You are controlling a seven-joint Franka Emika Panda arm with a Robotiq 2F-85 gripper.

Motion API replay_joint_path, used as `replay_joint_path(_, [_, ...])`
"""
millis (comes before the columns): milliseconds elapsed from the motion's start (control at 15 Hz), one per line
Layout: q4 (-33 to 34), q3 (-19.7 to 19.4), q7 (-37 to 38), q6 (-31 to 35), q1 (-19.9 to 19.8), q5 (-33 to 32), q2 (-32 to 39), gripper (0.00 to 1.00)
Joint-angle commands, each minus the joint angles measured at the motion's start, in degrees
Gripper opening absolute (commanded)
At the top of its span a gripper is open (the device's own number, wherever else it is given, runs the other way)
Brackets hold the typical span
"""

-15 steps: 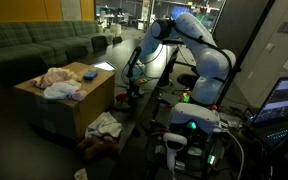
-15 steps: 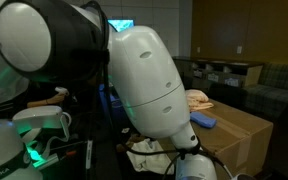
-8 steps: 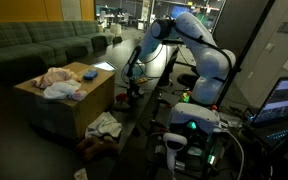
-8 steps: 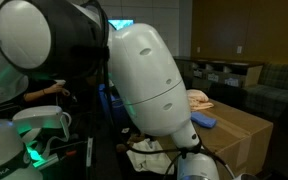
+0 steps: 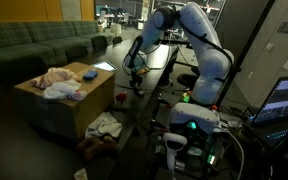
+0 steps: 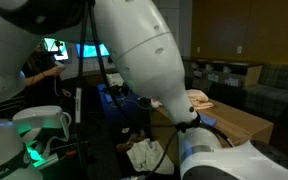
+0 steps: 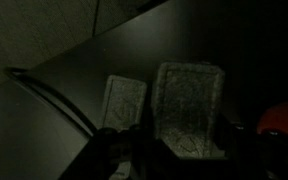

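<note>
As the jaws are being held over the dark tabletop [image 7: 214, 35], grip state cannot be told; clearance from the cable [image 7: 49, 95] is being advised.

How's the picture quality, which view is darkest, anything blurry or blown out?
Wrist view: darkest and grainy, only the fingers, two grey blocks, a black cable and a red object faintly show. In an exterior view the room is dim, though the cardboard box is lit. In an exterior view the arm looms close, soft and bright.
</note>
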Motion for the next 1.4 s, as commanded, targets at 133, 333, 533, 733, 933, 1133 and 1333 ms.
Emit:
replay_joint_path(133, [-8.6,-5.5,5.7,-5.1,7.4,-6.5,-13.9,0.33])
replay_joint_path(333, [-10.4,-6.9,8.5,-7.9,9.8,-9.8,-20.1,0.33])
replay_joint_path(533, [-11.4,-6.8,10.1,-10.5,11.3,-12.6,-26.0,0.33])
replay_joint_path(733, [-11.3,-5.8,11.8,-12.8,12.8,-14.7,-30.2,0.33])
replay_joint_path(933, [-10.5,-4.2,12.8,-14.4,14.4,-15.6,-32.6,0.33])
replay_joint_path(1133, [-9.6,-2.2,13.5,-15.4,16.0,-15.6,-33.3,0.33])
replay_joint_path(1333, [-8.7,-0.3,14.0,-15.3,17.5,-15.1,-32.4,0.33])
